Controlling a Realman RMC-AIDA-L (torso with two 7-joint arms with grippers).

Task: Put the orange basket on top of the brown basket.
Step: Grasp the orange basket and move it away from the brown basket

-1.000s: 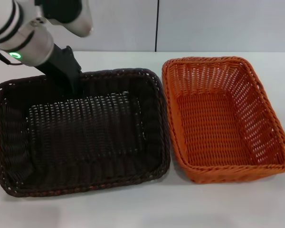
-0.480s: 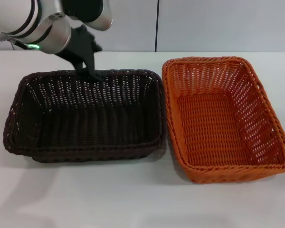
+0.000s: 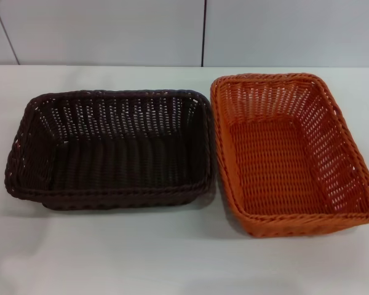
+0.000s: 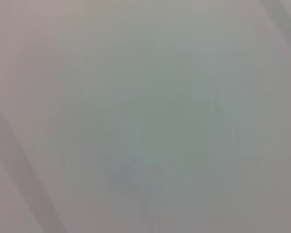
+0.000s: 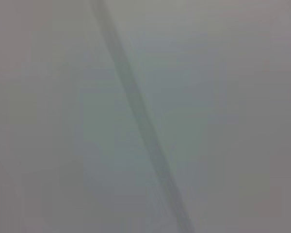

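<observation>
The orange basket (image 3: 293, 153) is sitting upright on the white table (image 3: 172, 264), on the robot's right side, and neither gripper is showing in any view, so whether the claws are released or clenched cannot be told, nor how far they are hanging from either basket. Both wrist views are showing only a pale grey blur crossed by a faint darker band. The orange basket is rectangular, woven in a wicker style, with sloped openwork sides, a tighter-woven floor and a braided rim. Just beside it, on the robot's left, the brown basket (image 3: 111, 150) is lying on the same table; it is very dark, almost black, of much the same shape and weave, with its own braided rim. Their facing rims are running close together, seemingly touching or nearly so. Both baskets are standing open side up with nothing inside them. Behind the table a light wall (image 3: 111, 31) is rising, split by a thin dark vertical seam (image 3: 203, 34).
</observation>
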